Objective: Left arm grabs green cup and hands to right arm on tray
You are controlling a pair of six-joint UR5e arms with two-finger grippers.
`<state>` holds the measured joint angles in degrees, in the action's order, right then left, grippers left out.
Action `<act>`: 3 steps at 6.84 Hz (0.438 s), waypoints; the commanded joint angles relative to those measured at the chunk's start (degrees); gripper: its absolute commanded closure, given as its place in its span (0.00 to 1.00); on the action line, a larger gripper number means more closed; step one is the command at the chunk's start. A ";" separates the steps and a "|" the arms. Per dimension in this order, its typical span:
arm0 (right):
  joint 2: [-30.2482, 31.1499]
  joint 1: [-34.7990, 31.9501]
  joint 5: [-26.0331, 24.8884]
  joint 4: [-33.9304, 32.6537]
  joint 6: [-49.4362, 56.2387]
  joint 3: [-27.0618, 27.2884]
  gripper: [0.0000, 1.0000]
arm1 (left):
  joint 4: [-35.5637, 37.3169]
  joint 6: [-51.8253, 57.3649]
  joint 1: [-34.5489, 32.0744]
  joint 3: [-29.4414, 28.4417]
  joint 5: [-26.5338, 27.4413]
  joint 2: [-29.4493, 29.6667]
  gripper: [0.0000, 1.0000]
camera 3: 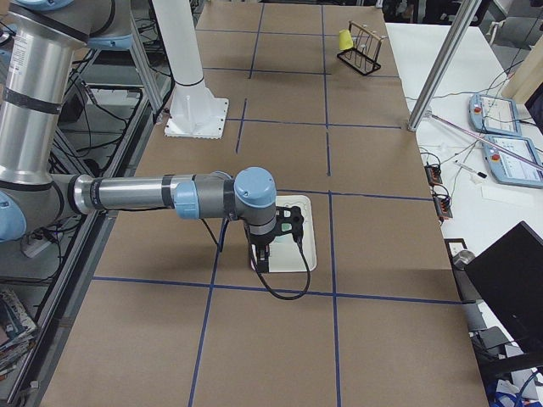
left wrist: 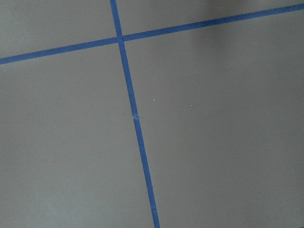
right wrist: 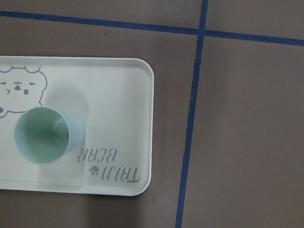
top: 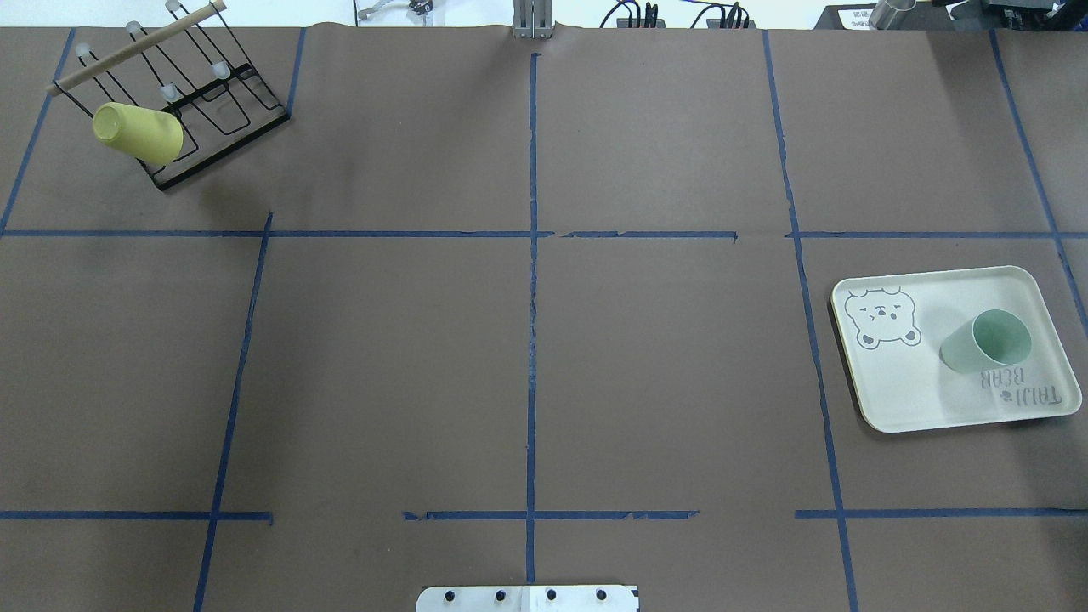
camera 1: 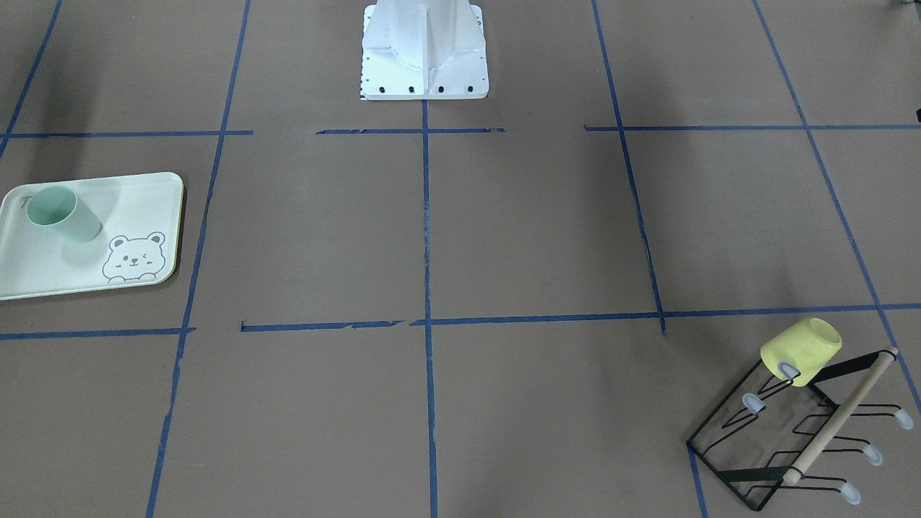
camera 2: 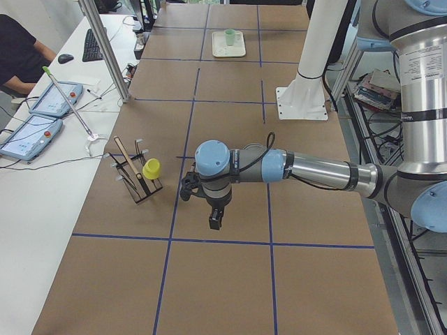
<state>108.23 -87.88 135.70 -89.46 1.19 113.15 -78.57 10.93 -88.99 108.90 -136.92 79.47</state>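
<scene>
The green cup (top: 986,342) stands upright on the tray (top: 926,391) at the table's right side, free of any gripper. It also shows in the front view (camera 1: 63,212) and from above in the right wrist view (right wrist: 47,134). My right gripper (camera 3: 261,259) shows only in the exterior right view, hanging above the tray (camera 3: 307,246); I cannot tell if it is open or shut. My left gripper (camera 2: 214,222) shows only in the exterior left view, pointing down over bare table, far from the cup (camera 2: 228,35); I cannot tell its state.
A yellow cup (top: 140,133) hangs on a black wire rack (top: 204,93) with a wooden bar at the far left corner. A white post is at the near middle edge. The left wrist view shows only brown paper and blue tape lines.
</scene>
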 commanded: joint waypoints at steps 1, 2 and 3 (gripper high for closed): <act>-0.65 0.51 0.27 -1.32 -0.22 0.57 0.00 | -0.01 0.14 -0.13 -0.97 -0.19 -0.37 0.00; -3.09 0.86 0.09 -4.47 -0.22 0.58 0.00 | -0.01 -0.03 -0.04 -0.71 -0.28 -0.28 0.00; -4.59 0.86 -0.08 -7.37 -0.14 0.75 0.00 | 0.26 -0.21 -0.04 0.16 -0.28 -0.02 0.00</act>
<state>105.53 -87.16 135.79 -93.60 0.99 113.71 -78.51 10.90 -89.06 108.38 -137.15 79.26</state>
